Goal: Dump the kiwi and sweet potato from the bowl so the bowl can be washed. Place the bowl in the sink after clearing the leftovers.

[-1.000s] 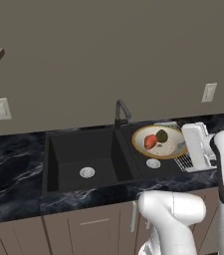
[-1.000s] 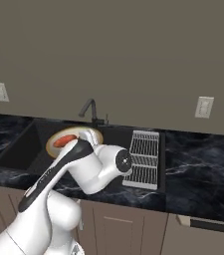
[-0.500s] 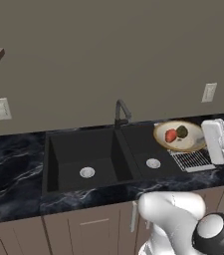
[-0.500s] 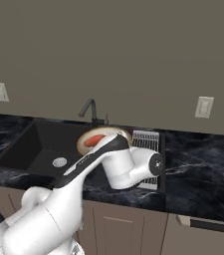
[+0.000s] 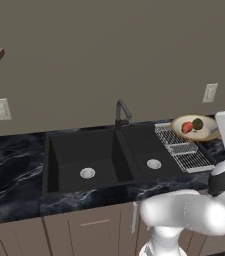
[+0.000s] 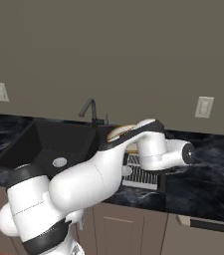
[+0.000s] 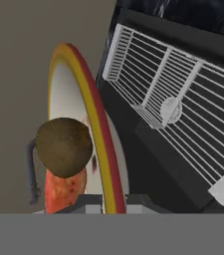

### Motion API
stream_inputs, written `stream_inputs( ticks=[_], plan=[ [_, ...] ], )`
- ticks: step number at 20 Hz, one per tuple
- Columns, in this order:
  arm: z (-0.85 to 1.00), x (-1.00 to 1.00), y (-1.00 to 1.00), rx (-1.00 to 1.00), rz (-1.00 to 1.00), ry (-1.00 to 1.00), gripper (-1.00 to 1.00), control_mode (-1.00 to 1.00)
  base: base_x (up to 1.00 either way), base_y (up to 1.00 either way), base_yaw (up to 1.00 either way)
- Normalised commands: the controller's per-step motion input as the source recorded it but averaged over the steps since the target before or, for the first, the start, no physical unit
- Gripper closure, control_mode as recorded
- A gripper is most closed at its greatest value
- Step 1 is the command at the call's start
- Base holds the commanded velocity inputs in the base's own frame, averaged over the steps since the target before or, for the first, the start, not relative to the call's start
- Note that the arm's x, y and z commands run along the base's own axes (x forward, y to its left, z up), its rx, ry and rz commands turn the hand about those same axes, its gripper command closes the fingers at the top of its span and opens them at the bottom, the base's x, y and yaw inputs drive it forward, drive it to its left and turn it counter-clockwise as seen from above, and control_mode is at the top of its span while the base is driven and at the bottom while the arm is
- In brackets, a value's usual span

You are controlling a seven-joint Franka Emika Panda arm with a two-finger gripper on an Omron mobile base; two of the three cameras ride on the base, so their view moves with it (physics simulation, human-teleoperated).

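The bowl (image 5: pixel 207 133), tan-rimmed and cream inside, hangs over the right side of the black sink (image 5: pixel 104 157), above the wire rack. The orange-red sweet potato (image 5: pixel 187 127) and the dark kiwi (image 5: pixel 198 123) lie inside it. My gripper (image 5: pixel 220 131) is shut on the bowl's right rim. In the hand view the rim (image 7: pixel 91 119) runs between my fingertips (image 7: pixel 86 203), with the kiwi (image 7: pixel 63 147) resting above the sweet potato (image 7: pixel 63 191). In the right base view my arm hides most of the bowl (image 6: pixel 119 131).
A silver wire rack (image 5: pixel 181 146) lies over the right edge of the sink's right basin, its drain (image 5: pixel 154 163) beside it. The dark faucet (image 5: pixel 121 110) stands behind the sink. Black marble counter (image 5: pixel 14 170) runs on both sides, with the wall close behind.
The arm has swung the bowl to the right, from near the middle of the sink to over the right basin and wire rack. Both pieces have stayed in the bowl.
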Motion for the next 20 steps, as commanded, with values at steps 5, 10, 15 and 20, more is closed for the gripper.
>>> stream_inputs(
  ticks=[5, 10, 15, 20],
  plan=[
    [-0.08, 0.19, -0.47, -0.10, 0.01, 0.00, 1.00, -1.00, 0.00, 0.00, 0.00],
    [-0.18, 0.00, 0.01, -0.11, 0.01, 0.00, 1.00, -1.00, 0.00, 0.00, 0.00],
    [-0.16, 0.00, -0.22, -0.19, 0.05, 0.00, 1.00, -1.00, 0.00, 0.00, 0.00],
    [-0.23, 0.06, -0.14, -0.26, 0.03, 0.00, 1.00, -1.00, 0.00, 0.00, 0.00]
  ],
)
